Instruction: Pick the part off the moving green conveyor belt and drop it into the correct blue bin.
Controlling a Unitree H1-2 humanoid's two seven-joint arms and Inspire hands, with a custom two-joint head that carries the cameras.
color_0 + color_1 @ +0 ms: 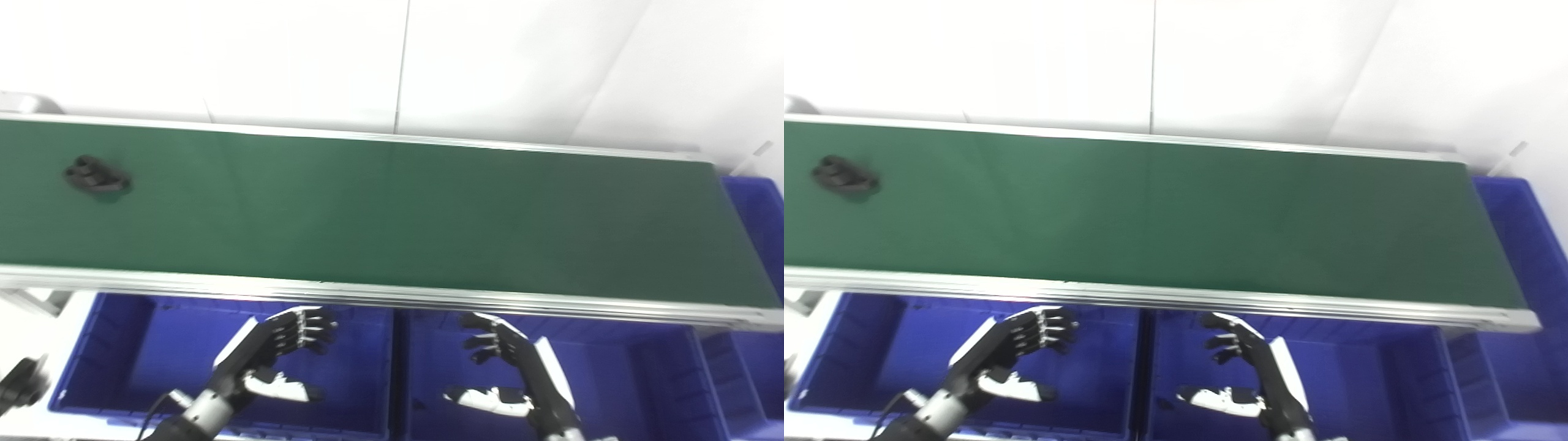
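A small black part (pixel 96 175) lies on the green conveyor belt (pixel 392 214) at its far left; it also shows in the right eye view (pixel 844 175). My left hand (pixel 278 352) is open and empty above the left blue bin (pixel 116 343), below the belt's near rail. My right hand (pixel 505 367) is open and empty above the middle blue bin (pixel 612 373). Both hands are far from the part.
A third blue bin (pixel 759 214) stands past the belt's right end. A silver rail (pixel 392 297) runs along the belt's near edge. A white wall stands behind. A dark blurred object (pixel 21 383) sits at the lower left.
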